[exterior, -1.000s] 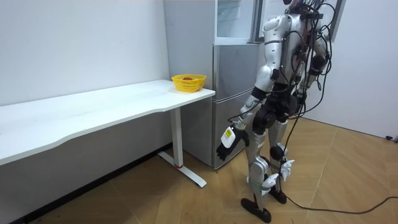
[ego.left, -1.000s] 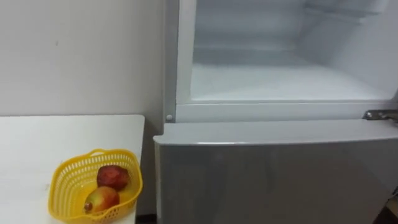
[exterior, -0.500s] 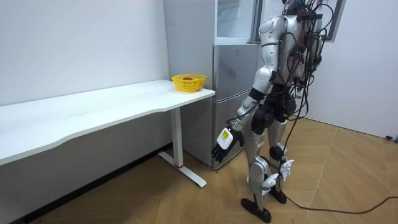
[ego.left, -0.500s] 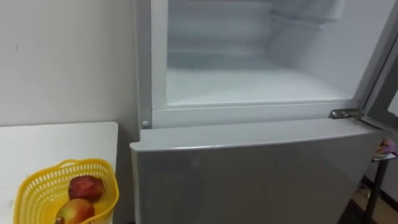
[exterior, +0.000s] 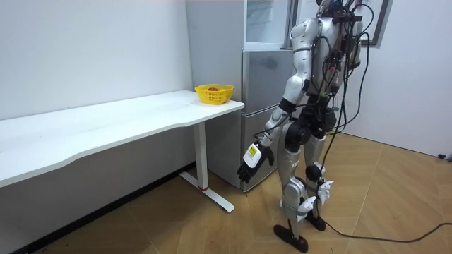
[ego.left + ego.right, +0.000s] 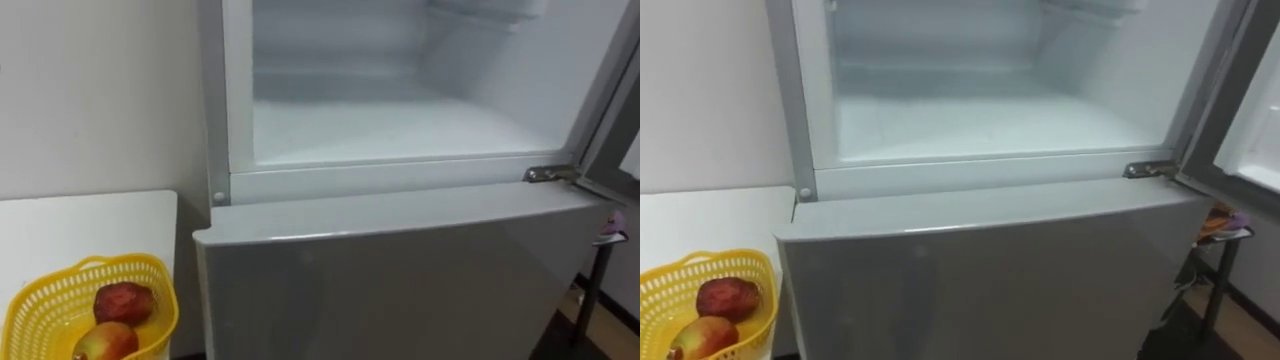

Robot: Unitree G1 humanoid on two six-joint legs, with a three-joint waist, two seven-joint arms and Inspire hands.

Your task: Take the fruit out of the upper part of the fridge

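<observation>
The left hand (image 5: 249, 159) hangs low by the thigh, fingers loose, holding nothing. The upper fridge compartment (image 6: 400, 130) stands open, its shelf bare; two reddish fruits (image 6: 122, 301) lie in the yellow basket (image 6: 163, 300) on the white table (image 6: 90, 225), so retrieval looks done. Shutting the door (image 6: 1252, 130) at right wants a steady push. The room view gives hand and stance; the eye views, shelf and fruit.
</observation>
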